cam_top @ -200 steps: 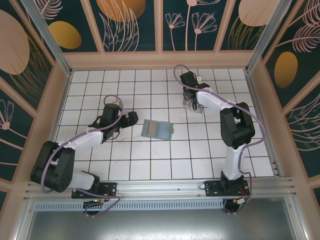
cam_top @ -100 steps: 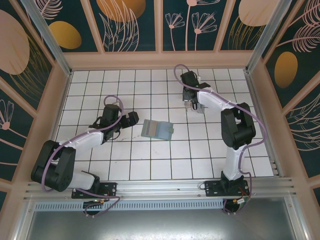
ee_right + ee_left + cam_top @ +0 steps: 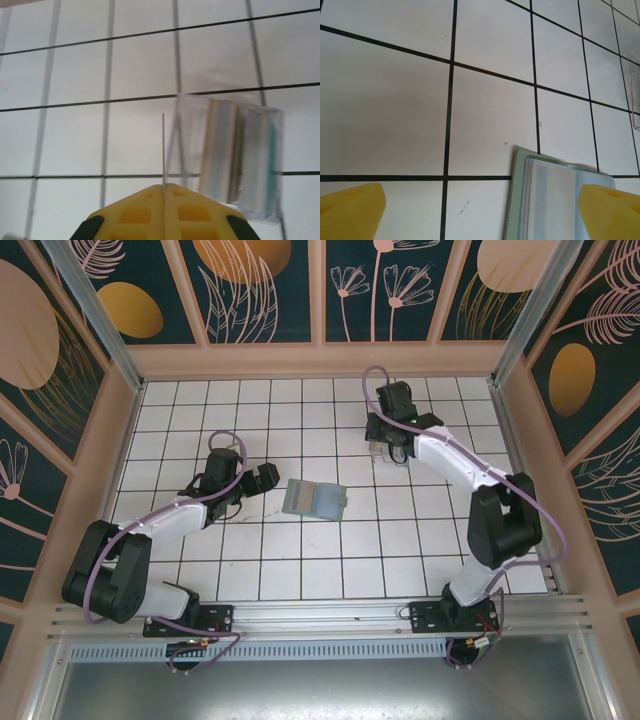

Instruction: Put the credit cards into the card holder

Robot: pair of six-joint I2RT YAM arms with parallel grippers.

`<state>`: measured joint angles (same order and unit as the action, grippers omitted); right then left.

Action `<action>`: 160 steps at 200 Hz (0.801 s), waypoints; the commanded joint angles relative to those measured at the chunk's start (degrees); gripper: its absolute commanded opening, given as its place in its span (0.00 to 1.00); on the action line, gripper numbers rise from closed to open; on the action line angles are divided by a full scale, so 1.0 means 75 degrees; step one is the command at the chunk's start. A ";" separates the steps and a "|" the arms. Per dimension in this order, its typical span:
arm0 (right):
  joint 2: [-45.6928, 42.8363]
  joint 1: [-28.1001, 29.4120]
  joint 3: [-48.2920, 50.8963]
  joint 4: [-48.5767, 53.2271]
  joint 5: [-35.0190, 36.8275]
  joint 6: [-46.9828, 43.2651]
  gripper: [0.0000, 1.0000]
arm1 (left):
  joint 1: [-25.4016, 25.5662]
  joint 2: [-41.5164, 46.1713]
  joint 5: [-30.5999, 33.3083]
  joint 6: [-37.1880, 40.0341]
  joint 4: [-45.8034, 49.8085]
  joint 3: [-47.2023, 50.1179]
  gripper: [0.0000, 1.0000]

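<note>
Just right of your right gripper [image 3: 163, 187], which pinches one thin card [image 3: 163, 145] edge-on, the other cards [image 3: 235, 160] lie stacked. The holder [image 3: 314, 498] sits just ahead of your spread left gripper [image 3: 262, 478]; filing looks barely begun.

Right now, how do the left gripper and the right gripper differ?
The left gripper has its jaws wide open; the right gripper has them shut. The left gripper holds nothing; the right gripper pinches a thin credit card, seen edge-on. The left gripper hangs by the card holder, the right gripper near the card pile. Both have yellow jaws.
</note>
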<state>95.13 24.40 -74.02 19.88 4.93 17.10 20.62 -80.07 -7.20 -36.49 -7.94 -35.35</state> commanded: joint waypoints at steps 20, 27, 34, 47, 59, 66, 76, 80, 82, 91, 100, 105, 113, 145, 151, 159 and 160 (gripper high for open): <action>-0.0977 -0.0037 0.1307 -0.1466 -0.2664 0.0275 0.00 | -0.0004 -0.0340 -0.1885 -0.0134 -0.1172 0.0070 0.99; -0.1095 -0.0031 0.1594 -0.1761 -0.3047 0.0514 0.00 | -0.0001 -0.0509 -0.2291 -0.0283 -0.1518 0.0126 0.99; -0.1198 -0.0028 0.1933 -0.2118 -0.3403 0.0810 0.00 | -0.0003 -0.0669 -0.2666 -0.0415 -0.1797 0.0162 0.99; -0.1421 0.0046 0.2683 -0.3048 -0.4002 0.1679 0.00 | -0.0006 -0.0855 -0.3038 -0.0674 -0.2301 0.0293 0.98; -0.1593 0.0275 0.3447 -0.4040 -0.4278 0.2527 0.00 | -0.0001 -0.0953 -0.3216 -0.0802 -0.2592 0.0388 0.99; -0.1626 0.0436 0.3805 -0.4517 -0.4316 0.2886 0.00 | -0.0007 -0.1009 -0.3289 -0.0782 -0.2610 0.0379 0.99; -0.1507 0.0773 0.4130 -0.5069 -0.4393 0.3092 0.00 | -0.0006 -0.1101 -0.3492 -0.0707 -0.2600 0.0327 0.99; -0.1434 0.0870 0.4178 -0.5144 -0.4359 0.3135 0.00 | -0.0001 -0.1138 -0.3587 -0.0668 -0.2577 0.0300 0.99; -0.1384 0.0880 0.4192 -0.5161 -0.4328 0.3151 0.00 | -0.0006 -0.1160 -0.3639 -0.0649 -0.2566 0.0279 0.99; -0.1176 0.1104 0.4251 -0.5288 -0.4270 0.3280 0.00 | -0.0007 -0.1231 -0.3737 -0.0621 -0.2562 0.0283 0.99; -0.0980 0.1196 0.4334 -0.5534 -0.4399 0.3416 0.00 | -0.0007 -0.1296 -0.3733 -0.0613 -0.2583 0.0313 0.99; -0.0906 0.1216 0.4387 -0.5631 -0.4407 0.3516 0.00 | -0.0007 -0.1341 -0.3731 -0.0618 -0.2589 0.0319 0.99; -0.0787 0.1224 0.4476 -0.5794 -0.4438 0.3669 0.00 | -0.0006 -0.1412 -0.3728 -0.0630 -0.2567 0.0308 0.99; -0.0371 0.1255 0.4536 -0.5875 -0.4604 0.3919 0.00 | -0.0002 -0.1630 -0.3591 -0.0680 -0.2507 0.0341 0.99; -0.0359 0.1235 0.4559 -0.5835 -0.4549 0.3868 0.00 | -0.0007 -0.1699 -0.3578 -0.0695 -0.2507 0.0343 0.99; -0.0351 0.1235 0.4583 -0.5743 -0.4449 0.3798 0.00 | -0.0007 -0.1765 -0.3597 -0.0729 -0.2515 0.0343 0.99; -0.0342 0.1229 0.4584 -0.5738 -0.4445 0.3794 0.00 | -0.0007 -0.1773 -0.3598 -0.0739 -0.2515 0.0343 0.99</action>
<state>91.72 33.74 -40.60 -20.34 -27.64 44.16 20.62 -91.55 -33.15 -41.04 -25.12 -32.97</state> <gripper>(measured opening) 0.052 0.986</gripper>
